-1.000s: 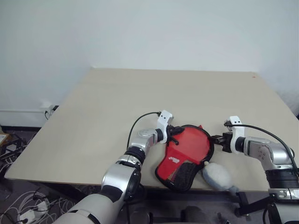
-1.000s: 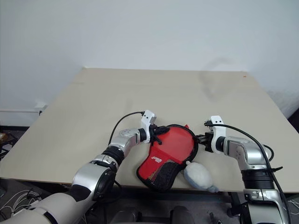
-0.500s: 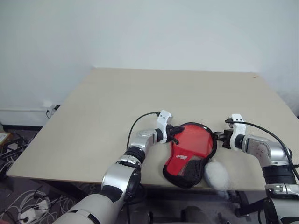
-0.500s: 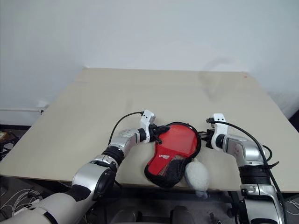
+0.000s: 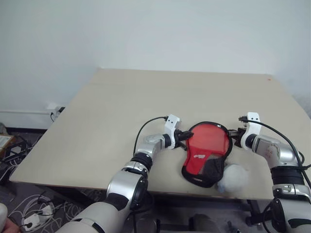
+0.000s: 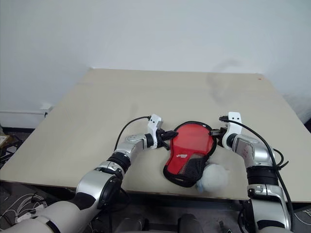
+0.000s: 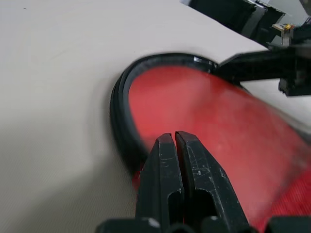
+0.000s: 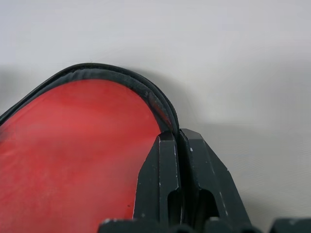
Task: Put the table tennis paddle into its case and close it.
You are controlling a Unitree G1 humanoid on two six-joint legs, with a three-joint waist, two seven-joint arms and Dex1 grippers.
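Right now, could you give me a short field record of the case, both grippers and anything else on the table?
case: red with black edging, flat on the table near its front edge
left gripper: shut, at the case's left rim
right gripper: shut, at the case's right rim
grey fluffy object: beside the case's narrow end, at the table's front edge

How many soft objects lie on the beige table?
2: the red paddle-shaped fabric case with black edging, near the table's front edge, and a fluffy white-grey ball, beside the case's mesh end. Others may be hidden.

You see one case (image 5: pixel 208 153), one white fluffy ball (image 5: pixel 232 176), one table (image 5: pixel 121 111) and two grippers: left gripper (image 5: pixel 186 136), right gripper (image 5: pixel 234 137).
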